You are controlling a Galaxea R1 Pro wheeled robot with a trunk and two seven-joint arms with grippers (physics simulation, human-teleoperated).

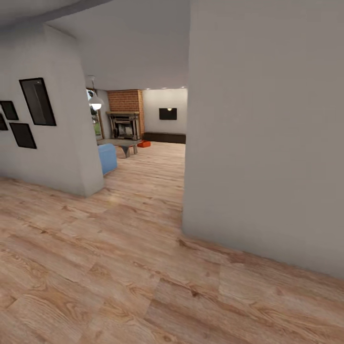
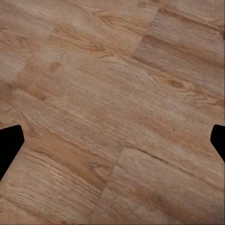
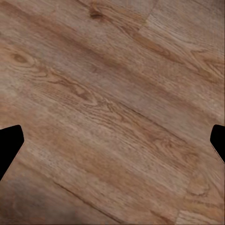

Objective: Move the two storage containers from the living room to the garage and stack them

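Robot should drive through the opening at frame centre-left, clear of the wall corner (image 1: 187, 229), toward the storage container (image 1: 144, 144) on the living room floor by the fireplace (image 1: 124, 125). Left gripper (image 2: 115, 140) and right gripper (image 3: 115, 140) spread wide, empty, above wood-plank flooring (image 1: 119, 267).

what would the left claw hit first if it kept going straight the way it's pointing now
The light wood-plank floor. The left claw points down at bare planks, its fingers wide apart with nothing between them and nothing in the way. How far off the floor lies is hard to judge from this view.
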